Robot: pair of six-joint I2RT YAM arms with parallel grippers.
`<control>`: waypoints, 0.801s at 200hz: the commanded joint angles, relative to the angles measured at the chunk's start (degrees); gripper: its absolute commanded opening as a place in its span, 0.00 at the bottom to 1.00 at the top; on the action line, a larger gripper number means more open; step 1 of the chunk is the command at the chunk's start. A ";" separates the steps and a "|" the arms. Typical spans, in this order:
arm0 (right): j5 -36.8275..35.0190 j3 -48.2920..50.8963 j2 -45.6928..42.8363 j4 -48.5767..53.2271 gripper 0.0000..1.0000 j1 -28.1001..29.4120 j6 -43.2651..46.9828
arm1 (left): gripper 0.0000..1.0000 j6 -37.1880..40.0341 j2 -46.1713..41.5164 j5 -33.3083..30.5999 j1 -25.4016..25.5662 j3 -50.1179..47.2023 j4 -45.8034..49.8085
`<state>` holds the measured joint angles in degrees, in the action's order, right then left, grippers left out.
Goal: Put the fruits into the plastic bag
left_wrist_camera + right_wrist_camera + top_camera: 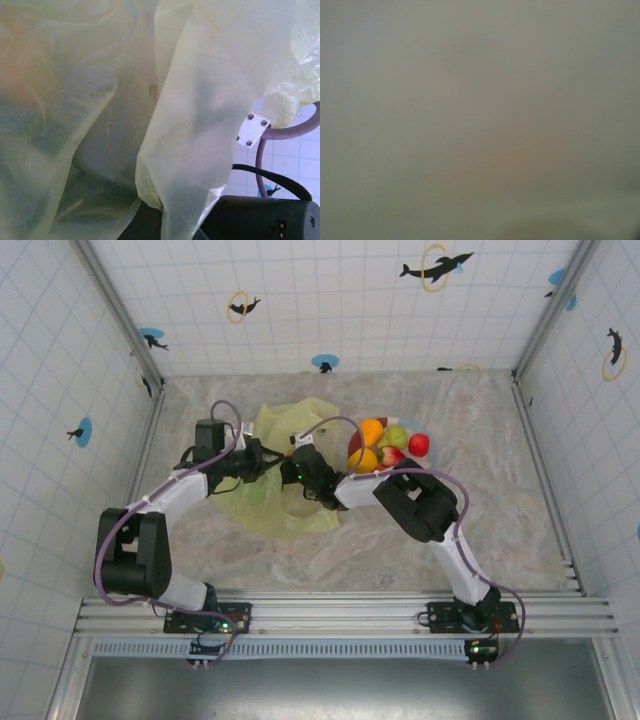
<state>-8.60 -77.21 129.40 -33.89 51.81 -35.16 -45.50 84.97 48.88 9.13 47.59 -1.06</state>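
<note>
Yellow-green film of the plastic bag (270, 502) on the table (480, 530), draped close over both wrist lenses. Left gripper (268, 461) and right gripper (295, 460) nose to nose at its mouth; the left's jaws shut, the right's hidden, impossible to tell whether spread or pinching. Likely trouble: thin film snagging or tearing, mouth collapsing, whole bag dragged. Farther back, fruits (385, 445) heaped just right of the bag, prone to rolling if nudged.

white tiled walls (330, 320) (dolphin stickers (436, 267)), marbled floor (500, 530)
</note>
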 commanded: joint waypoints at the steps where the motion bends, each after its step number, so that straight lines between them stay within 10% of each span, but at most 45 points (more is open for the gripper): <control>1: 3.08 1.62 -1.06 -8.56 0.87 -0.71 0.47 | 0.00 -0.74 -0.25 1.13 -0.42 -0.62 -0.79; 160: -2.39 26.06 -31.89 10.48 0.96 -2.13 20.86 | 0.00 3.04 0.17 -1.04 -1.48 1.01 2.16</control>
<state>-9.69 -55.27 104.66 -29.61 50.04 -19.29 -44.75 84.97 48.56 8.12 47.57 -0.23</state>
